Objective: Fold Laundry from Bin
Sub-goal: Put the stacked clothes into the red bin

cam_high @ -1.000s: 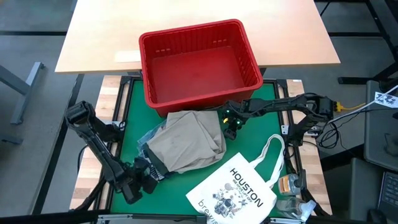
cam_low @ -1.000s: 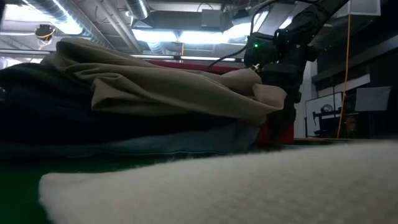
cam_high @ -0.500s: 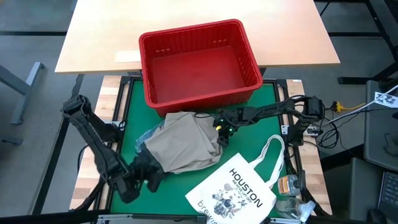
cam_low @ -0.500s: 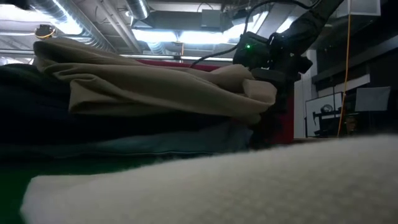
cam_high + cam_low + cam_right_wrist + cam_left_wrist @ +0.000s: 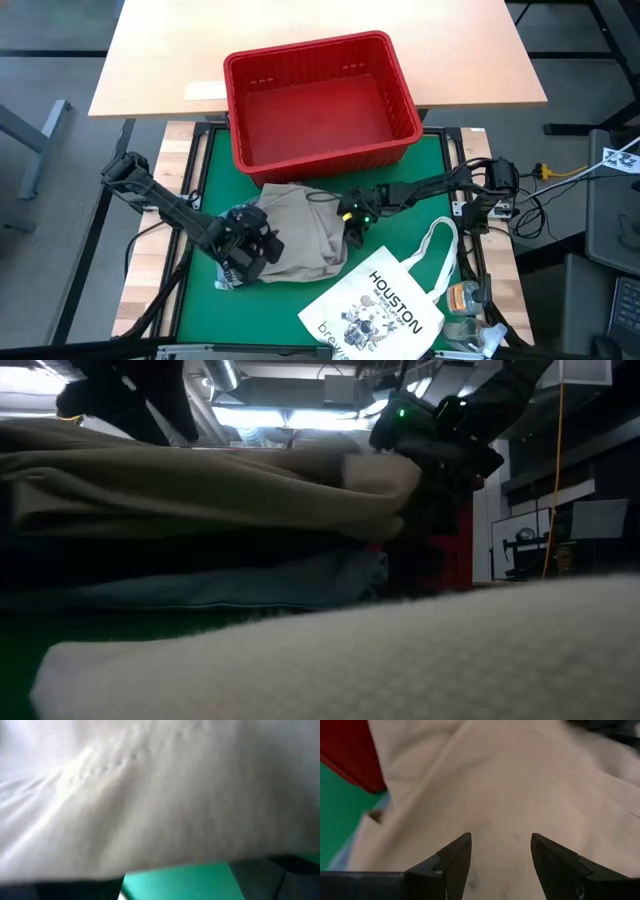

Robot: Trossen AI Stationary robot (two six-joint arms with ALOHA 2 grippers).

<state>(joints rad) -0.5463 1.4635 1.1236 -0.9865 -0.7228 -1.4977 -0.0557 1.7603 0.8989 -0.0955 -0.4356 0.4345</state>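
my left claw (image 5: 243, 247) hovers over the khaki garment (image 5: 300, 225), tips apart and empty. my right claw (image 5: 350, 212) sits at its far edge; i read it as spread. the laundry lies heaped on the green counter (image 5: 405, 165), just beside the emptied bin (image 5: 320, 150). i judge i'm flattening; next, pinch two corners.

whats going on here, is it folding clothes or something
A two-armed robot is working on a pile of soft laundry with a khaki-tan garment on top, lying on the green mat in front of the empty red plastic slotted bin. The left gripper hangs open over the pile's left side, and the right gripper is open at its right edge. Neither holds cloth yet. A white "HOUSTON" tote bag lies nearby.
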